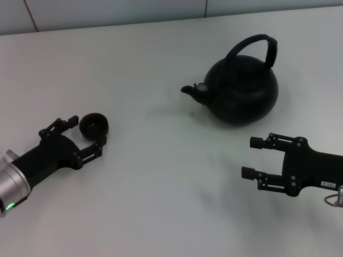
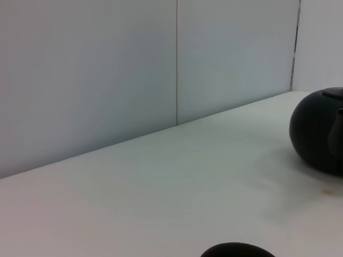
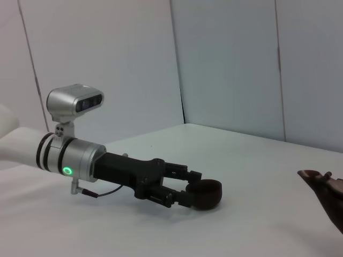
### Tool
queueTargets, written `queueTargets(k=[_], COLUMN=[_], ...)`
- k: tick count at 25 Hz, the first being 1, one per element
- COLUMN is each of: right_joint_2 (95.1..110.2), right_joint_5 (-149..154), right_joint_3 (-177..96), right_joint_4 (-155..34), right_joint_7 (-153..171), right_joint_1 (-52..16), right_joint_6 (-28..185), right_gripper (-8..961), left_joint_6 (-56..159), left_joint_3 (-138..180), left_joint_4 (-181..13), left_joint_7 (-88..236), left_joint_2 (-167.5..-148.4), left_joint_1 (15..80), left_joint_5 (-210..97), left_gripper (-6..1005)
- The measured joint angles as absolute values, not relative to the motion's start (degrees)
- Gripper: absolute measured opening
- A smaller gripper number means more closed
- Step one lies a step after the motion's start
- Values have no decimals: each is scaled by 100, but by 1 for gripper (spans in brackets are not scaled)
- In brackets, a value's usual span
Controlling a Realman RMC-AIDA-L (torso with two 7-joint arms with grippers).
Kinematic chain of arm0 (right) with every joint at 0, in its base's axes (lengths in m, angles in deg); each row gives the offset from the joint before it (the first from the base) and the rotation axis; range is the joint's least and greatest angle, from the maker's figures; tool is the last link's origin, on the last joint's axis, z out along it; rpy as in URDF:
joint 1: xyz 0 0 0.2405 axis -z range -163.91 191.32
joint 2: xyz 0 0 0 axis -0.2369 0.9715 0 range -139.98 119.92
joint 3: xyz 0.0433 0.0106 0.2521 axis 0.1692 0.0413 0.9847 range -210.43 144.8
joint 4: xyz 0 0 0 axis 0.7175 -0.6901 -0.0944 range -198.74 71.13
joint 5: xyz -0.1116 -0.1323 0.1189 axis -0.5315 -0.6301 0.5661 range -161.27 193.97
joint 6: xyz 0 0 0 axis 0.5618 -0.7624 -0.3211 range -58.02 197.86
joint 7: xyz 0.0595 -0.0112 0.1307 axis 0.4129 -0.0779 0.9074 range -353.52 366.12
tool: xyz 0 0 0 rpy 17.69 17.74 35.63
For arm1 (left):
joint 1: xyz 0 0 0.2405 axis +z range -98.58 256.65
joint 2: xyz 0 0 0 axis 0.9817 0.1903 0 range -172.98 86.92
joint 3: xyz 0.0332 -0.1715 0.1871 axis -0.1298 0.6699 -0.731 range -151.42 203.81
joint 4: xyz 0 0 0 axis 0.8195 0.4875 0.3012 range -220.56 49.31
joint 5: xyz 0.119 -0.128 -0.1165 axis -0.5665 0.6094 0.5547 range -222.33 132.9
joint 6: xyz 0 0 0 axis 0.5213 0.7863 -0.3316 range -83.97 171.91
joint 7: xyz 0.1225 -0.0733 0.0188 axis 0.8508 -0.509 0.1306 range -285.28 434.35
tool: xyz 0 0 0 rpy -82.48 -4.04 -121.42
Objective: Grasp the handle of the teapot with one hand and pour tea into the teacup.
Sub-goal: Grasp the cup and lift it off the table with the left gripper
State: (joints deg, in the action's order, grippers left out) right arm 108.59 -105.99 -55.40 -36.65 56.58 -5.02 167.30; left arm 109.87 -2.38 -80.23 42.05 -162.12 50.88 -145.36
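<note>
Opening stage: teacup flanked, teapot handle not yet grasped.
Well left of the teapot (image 1: 241, 91), my left hand (image 1: 88, 135) lies low, fingers spread around the teacup (image 1: 94, 125); whether they grip it I cannot tell. Right hand (image 1: 259, 158), released, waits just below the teapot, above the tabletop (image 1: 161, 182); I judge it must next rise to the handle (image 1: 256, 45).

Bare lab-like test bench: plain white table (image 1: 161, 187), blank pale panelled wall (image 2: 107, 69).
</note>
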Motion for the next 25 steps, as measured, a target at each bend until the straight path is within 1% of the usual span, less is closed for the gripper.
queueTargets(k=[25], right_joint_2=[10844], right_joint_5=[-10599], right_joint_3=[-5531], right_joint_4=[-3649], right_joint_7=[5691], right_joint_1=[-475], right_joint_6=[16731], right_gripper=[722], left_joint_6=[10629], left_joint_3=[-100], left_joint_4=[-8308], left_joint_7=[4517], left_joint_2=[-16212], left_joint_1=[4756], left_joint_5=[-14535], left_gripper=[860])
